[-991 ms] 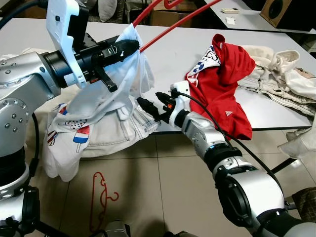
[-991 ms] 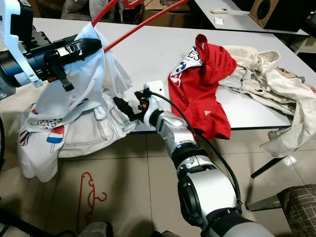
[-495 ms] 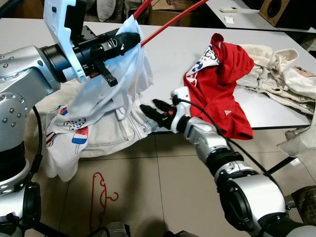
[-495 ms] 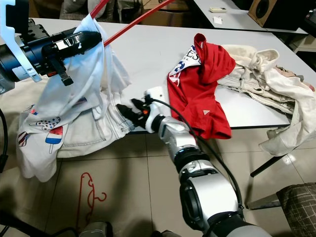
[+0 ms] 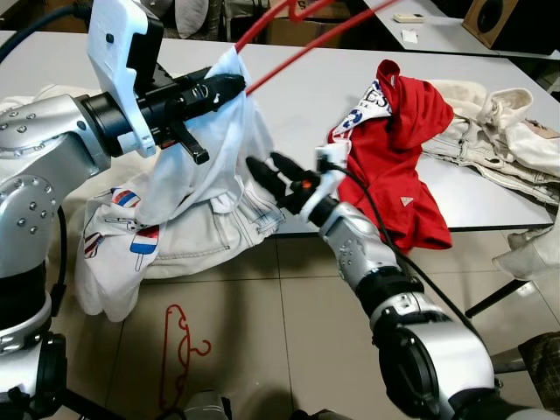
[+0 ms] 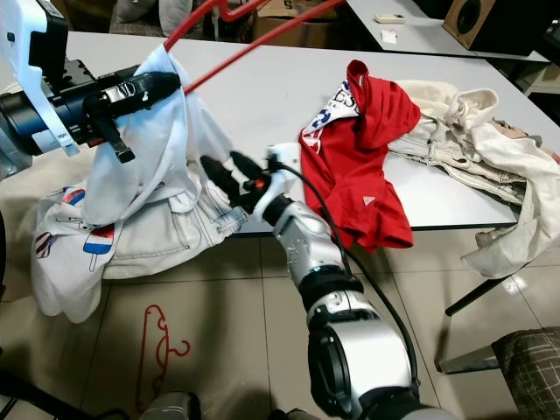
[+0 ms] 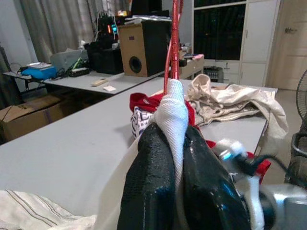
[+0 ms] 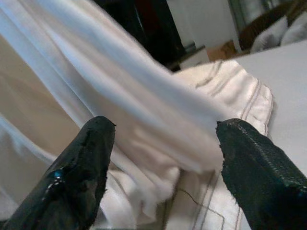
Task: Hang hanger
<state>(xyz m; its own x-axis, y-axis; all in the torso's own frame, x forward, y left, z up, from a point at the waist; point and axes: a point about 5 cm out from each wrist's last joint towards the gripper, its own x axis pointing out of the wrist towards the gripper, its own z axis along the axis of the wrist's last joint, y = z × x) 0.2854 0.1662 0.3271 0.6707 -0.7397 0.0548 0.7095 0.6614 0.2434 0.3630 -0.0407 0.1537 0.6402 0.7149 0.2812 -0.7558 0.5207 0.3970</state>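
— What is the left gripper [image 5: 229,85] doing?

— Its two black fingers are pinched tight on a white shirt [image 5: 206,153] and the end of the red hanger [image 6: 262,37] poking out of it. The hanger runs up and away from the fingertips, over the grey table [image 5: 297,87].

— And the right gripper [image 5: 269,171]?

— Just below the left one, fingers spread apart, right by the hanging white cloth — it may be brushing it; I can't tell.

— Anything else near?

— Pale jeans [image 5: 206,232] under the right gripper. A red shirt [image 5: 398,149] to its right has a white patch with letters, too crumpled to read. Down on the floor lies another red hanger [image 5: 181,350].
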